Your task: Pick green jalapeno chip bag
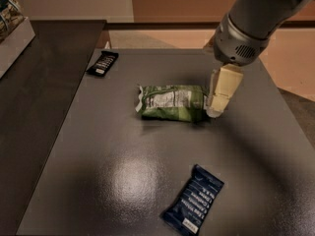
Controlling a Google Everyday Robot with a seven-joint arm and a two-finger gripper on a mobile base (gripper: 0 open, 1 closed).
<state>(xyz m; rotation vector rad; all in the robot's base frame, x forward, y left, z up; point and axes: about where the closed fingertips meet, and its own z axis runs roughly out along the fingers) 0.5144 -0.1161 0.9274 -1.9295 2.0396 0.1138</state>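
The green jalapeno chip bag [171,102] lies flat on the dark grey table [118,171], near its middle, with its white label panel facing up. My gripper [216,109] hangs from the grey arm that comes in from the upper right. Its cream-coloured fingers [221,90] point down at the bag's right end, just above or touching it. The bag lies on the table and is not lifted.
A flat dark-blue bar wrapper [193,200] with white text lies near the table's front edge. A small black packet [102,63] lies at the far left corner. A dark counter [39,82] runs along the left, with a white box [12,31] on it.
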